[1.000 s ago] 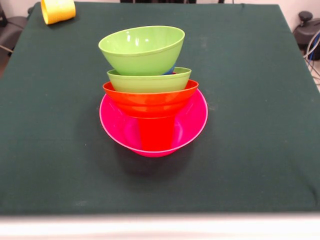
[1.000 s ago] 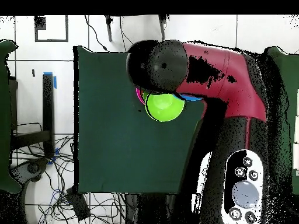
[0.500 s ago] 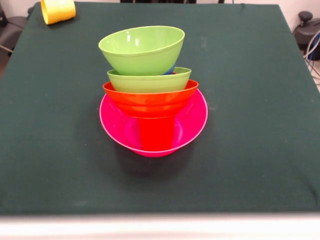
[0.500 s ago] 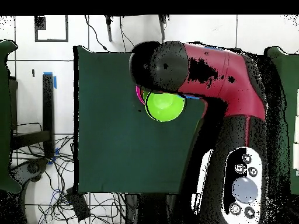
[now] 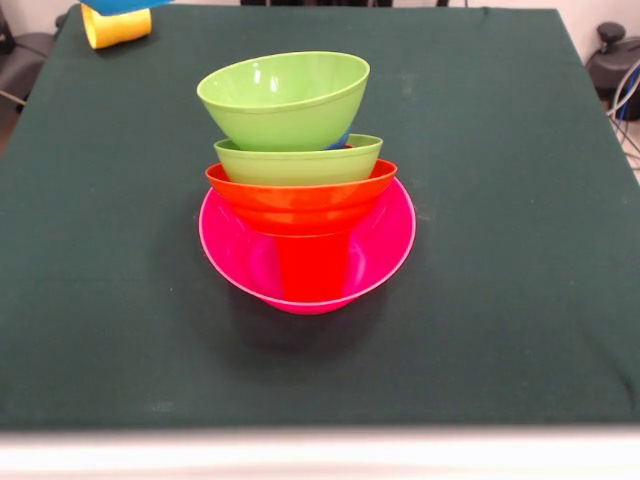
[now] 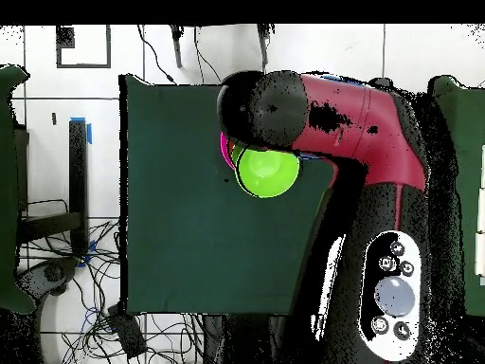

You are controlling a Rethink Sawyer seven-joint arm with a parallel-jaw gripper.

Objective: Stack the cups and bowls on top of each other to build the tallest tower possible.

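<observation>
Listing from the left of the front view: a yellow cup (image 5: 116, 26) lies on its side at the far left corner of the table (image 5: 520, 250), and a light blue shape (image 5: 125, 5), probably a bowl, shows at the top edge just above that cup. Your gripper carries it.

Centre: the tower (image 5: 300, 180). Its base is the pink bowl (image 5: 390, 240); a red cup (image 5: 312, 268) stands inside the bowl; the orange bowl (image 5: 300, 200) sits over the cup; a lime green bowl (image 5: 298, 160) nests in the orange one; a second lime green bowl (image 5: 285, 98) rides on top, tilted, its rim lower on the left. A sliver of blue peeps out under its right side.

Right: bare cloth only.

The overhead view shows the arm (image 6: 350, 123) reaching over the tower with the top green bowl just beside its black joint. The claw is pinching, not spread.

Guidance, as a judgement: the top bowl's tilt looks like the weak point. You should bring the next piece down level and centred over the rim, lower slowly, and release only once it rests, avoiding any sideways nudge.
</observation>
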